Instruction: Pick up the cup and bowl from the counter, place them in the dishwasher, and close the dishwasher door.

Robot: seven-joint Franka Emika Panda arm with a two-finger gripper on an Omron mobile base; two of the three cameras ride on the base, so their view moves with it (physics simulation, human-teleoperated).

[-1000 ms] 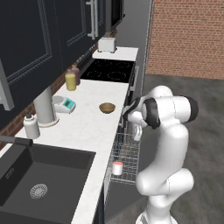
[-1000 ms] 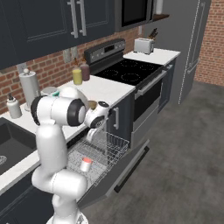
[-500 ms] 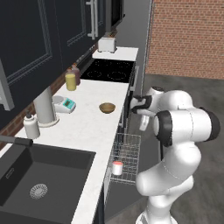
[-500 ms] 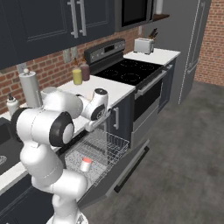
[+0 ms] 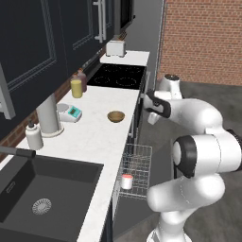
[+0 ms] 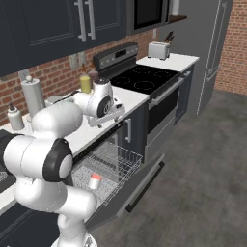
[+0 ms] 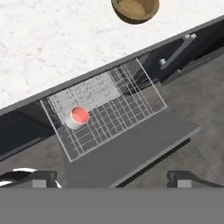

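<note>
the gripper (image 7: 112,177) hangs wide open and empty, high above the pulled-out dishwasher rack (image 7: 127,113). the cup (image 7: 78,116) stands in that rack, so the bowl (image 5: 116,116), alone on the counter (image 5: 92,137) to the left, looks next. that calls for swinging left and down over it.

Setting: rendered domestic kitchen. Evidence: white marble-look counter (image 5: 90,137) over dark cabinets, black sink (image 5: 42,198) with faucet, black stovetop (image 5: 118,75) with oven below (image 6: 166,108), toaster (image 5: 115,48) at the far end, brick backsplash (image 6: 53,75), dark upper cabinets (image 6: 72,24). Dishwasher (image 6: 120,173) open, wire rack pulled out. Grey floor (image 6: 202,183).
</note>
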